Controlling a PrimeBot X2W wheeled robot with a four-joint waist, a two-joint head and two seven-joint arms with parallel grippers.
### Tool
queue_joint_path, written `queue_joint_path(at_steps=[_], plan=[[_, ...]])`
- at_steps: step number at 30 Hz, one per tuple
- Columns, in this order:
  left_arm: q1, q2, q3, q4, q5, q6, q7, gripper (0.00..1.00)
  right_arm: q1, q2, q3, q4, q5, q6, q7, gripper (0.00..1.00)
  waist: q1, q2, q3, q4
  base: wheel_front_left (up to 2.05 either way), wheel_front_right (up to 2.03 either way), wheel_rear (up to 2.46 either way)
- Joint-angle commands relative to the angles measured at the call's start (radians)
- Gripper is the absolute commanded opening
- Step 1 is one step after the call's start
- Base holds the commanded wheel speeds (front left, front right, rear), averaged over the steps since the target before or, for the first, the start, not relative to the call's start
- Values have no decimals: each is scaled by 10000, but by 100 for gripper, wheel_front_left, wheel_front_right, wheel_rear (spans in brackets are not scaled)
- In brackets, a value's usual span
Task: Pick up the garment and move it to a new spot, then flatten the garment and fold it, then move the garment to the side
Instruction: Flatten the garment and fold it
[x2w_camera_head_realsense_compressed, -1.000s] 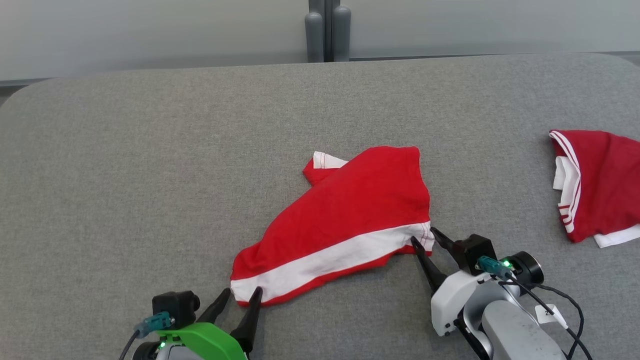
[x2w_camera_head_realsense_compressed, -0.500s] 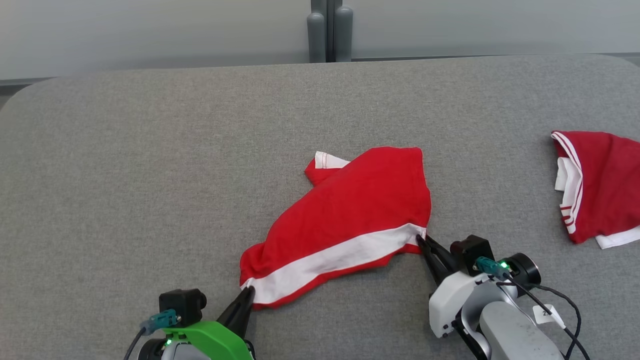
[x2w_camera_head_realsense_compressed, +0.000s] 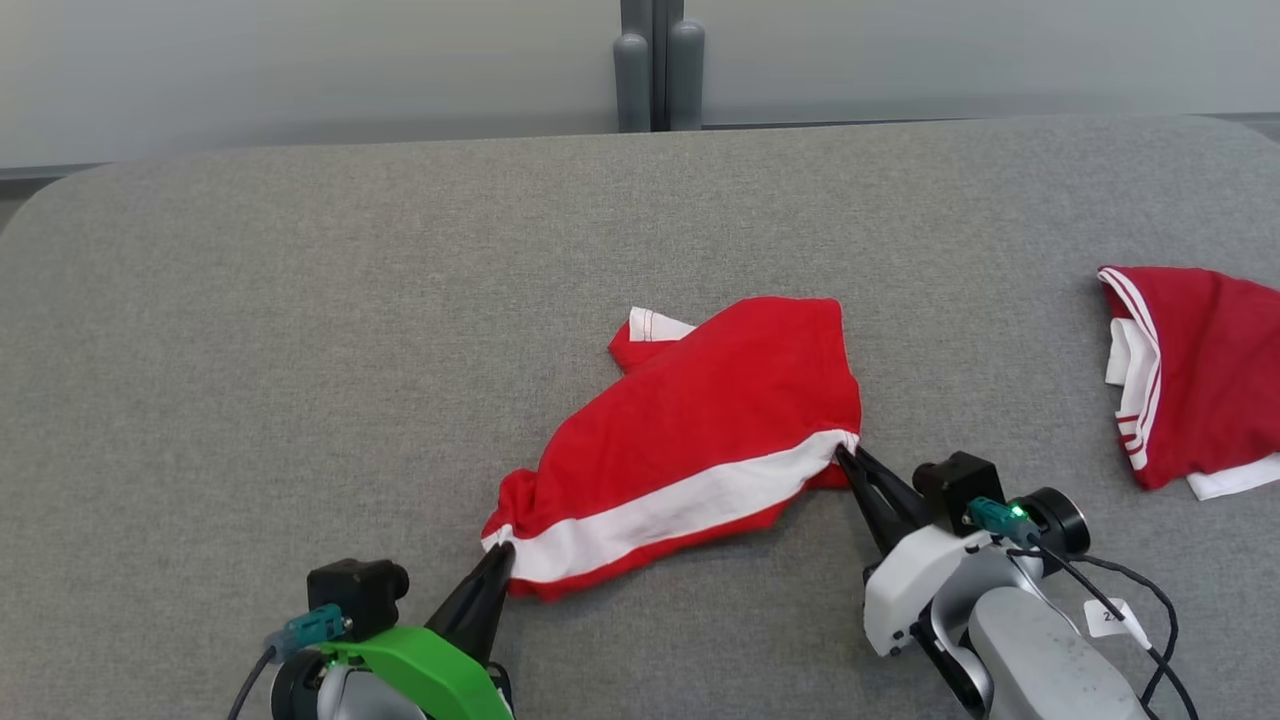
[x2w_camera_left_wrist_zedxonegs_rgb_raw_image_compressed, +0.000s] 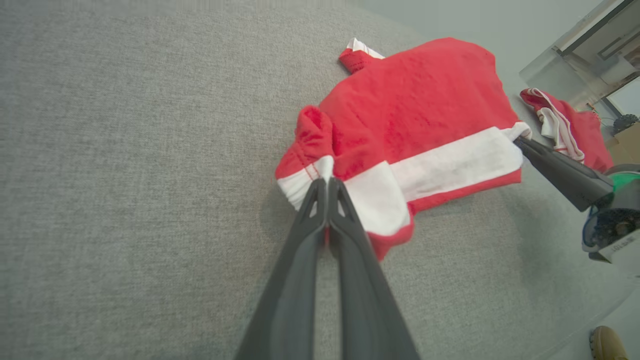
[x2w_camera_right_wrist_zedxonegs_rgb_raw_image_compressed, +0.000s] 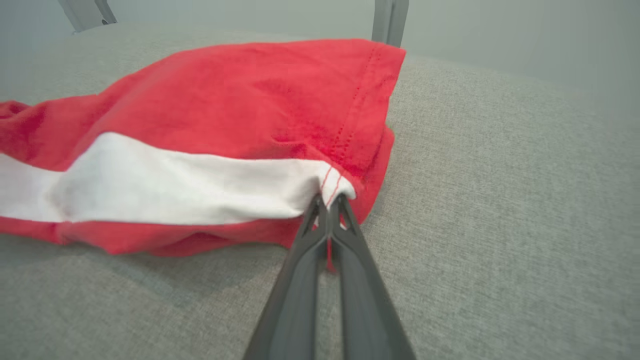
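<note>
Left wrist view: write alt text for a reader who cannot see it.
The left gripper is shut on a white-striped corner of a red garment lying on a grey table. At the right, the right gripper pinches the stripe's other end, with a second red garment beyond it.

A small white tag (x2w_camera_head_realsense_compressed: 1110, 618) hangs beside the right arm (x2w_camera_head_realsense_compressed: 1030, 660), behind the right hand (x2w_camera_head_realsense_compressed: 841, 453), at about 4 o'clock in the head view. It shows a "2". The rest is too small to read.
</note>
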Motion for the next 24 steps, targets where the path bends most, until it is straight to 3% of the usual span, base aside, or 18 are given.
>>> queue_joint_path(at_steps=[1,7,11,16,24], plan=[[123,92,4,-141,-29,15,58,0,176,-71,-32,-114,86,-16,-27,0,0,-1,-32,-6,0,0,0],[399,130,53,-1377,-248,122,234,0,530,-332,-149,-962,770,-16,-28,0,0,-1,-168,-28,0,0,0],[451,154,180,-2407,-432,217,325,0,780,-598,-196,-2037,1840,-16,189,0,0,-1,-228,-29,0,0,0],[472,169,365,-3838,-730,391,583,0,1140,-1310,-498,-4380,3388,-16,844,0,0,-1,-273,-110,0,0,0],[-566,419,667,-5561,-1107,648,1497,0,991,-2148,-1849,-8169,5416,-11,2388,0,0,-1,154,-198,0,0,0]])
